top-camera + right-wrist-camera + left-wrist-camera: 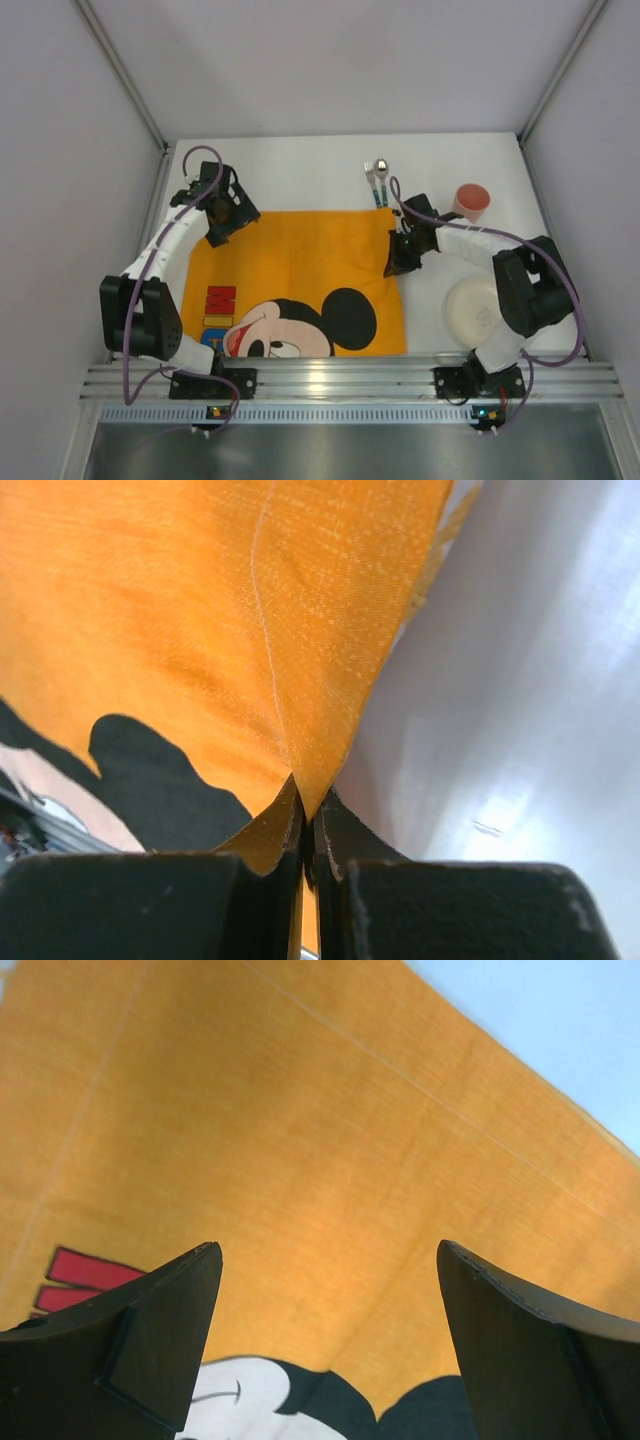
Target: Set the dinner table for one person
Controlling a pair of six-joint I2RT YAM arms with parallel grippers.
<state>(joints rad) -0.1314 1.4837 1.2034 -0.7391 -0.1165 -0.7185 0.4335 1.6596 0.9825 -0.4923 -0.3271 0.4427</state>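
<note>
White matte dinner table point(300, 175), rigid and likely offering no grip, lies beneath a soft orange Mickey Mouse cloth placemat point(300, 260). The right gripper point(308, 815) pinches the placemat's right edge; the left gripper point(325, 1255) gapes above its far-left corner.

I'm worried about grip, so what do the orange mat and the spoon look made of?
The orange mat looks like matte woven cloth: fine thread weave shows, and its right edge folds where the right gripper pinches it. The spoon has a shiny bowl, probably metal; its teal handle is too small to judge.
</note>
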